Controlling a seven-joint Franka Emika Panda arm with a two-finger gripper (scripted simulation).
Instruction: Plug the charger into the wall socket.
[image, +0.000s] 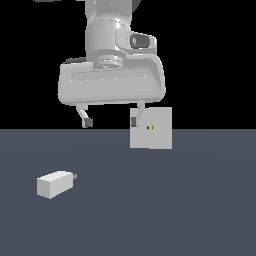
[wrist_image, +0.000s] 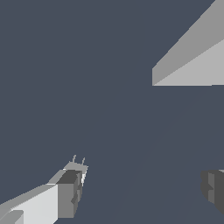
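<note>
Near-left on the dark floor, the small off-white rigid charger block was judged light; long flat sides suit gripping. Gripper hung empty, fingers wide.

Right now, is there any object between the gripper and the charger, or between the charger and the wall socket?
Nothing visible blocks either path. The charger lies alone on the floor, the open gripper hangs above, and the wall socket stands upright toward the exterior view's right. Only bare floor shows between them.
</note>
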